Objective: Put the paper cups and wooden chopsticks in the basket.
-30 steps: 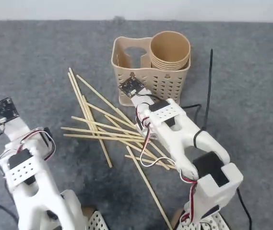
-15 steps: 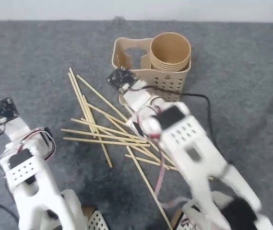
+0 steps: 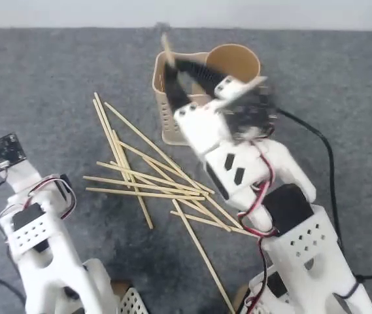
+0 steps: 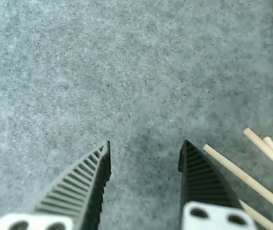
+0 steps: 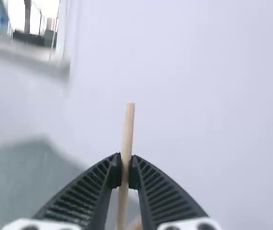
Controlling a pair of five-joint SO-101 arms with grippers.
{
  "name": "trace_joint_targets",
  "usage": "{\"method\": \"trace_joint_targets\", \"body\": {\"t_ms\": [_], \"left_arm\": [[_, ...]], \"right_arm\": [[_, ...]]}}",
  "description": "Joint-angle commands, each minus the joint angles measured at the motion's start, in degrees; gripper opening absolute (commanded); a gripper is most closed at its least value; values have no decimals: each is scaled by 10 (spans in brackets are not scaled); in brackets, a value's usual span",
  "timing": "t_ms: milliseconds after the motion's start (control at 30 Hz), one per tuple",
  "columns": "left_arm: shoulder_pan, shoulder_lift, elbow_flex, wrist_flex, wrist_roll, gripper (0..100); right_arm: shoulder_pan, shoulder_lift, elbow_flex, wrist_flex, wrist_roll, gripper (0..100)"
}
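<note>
Mostly grey carpet (image 3: 55,72) around; black cable (image 3: 318,139) trails beside right arm. Loose chopsticks (image 3: 140,173) lie fanned between arms, crossing at many angles. Right arm hides much of basket (image 3: 162,95). Paper cups (image 3: 238,62) nested in basket's one side. Right gripper (image 5: 125,165) clenched on single chopstick (image 5: 128,139) above basket; stick's long axis runs along fingers, tip poking past them. Left gripper (image 4: 146,153) released, over carpet beside loose chopsticks.

Robotics lab bench, grey felt mat (image 4: 126,72) beneath the fingers (image 4: 86,187) of the left gripper (image 4: 147,142), bare white wall (image 5: 213,72) beyond the fingers (image 5: 98,187) of the right gripper (image 5: 125,156), exposed wiring (image 3: 262,190) on white arms (image 3: 38,248)
</note>
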Motion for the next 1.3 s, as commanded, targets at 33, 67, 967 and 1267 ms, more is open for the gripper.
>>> {"method": "trace_joint_targets", "body": {"t_ms": [33,67,967,1267], "left_arm": [[0,1,-1,-11,6,217],[0,1,-1,-11,6,217],[2,0,-1,-12,6,217],[2,1,-1,-12,6,217]], "right_arm": [[28,30,-18,-203,-18,8],[35,45,-18,-235,-18,8],[140,311,-101,-125,-120,108],[135,198,-105,-44,-124,184]]}}
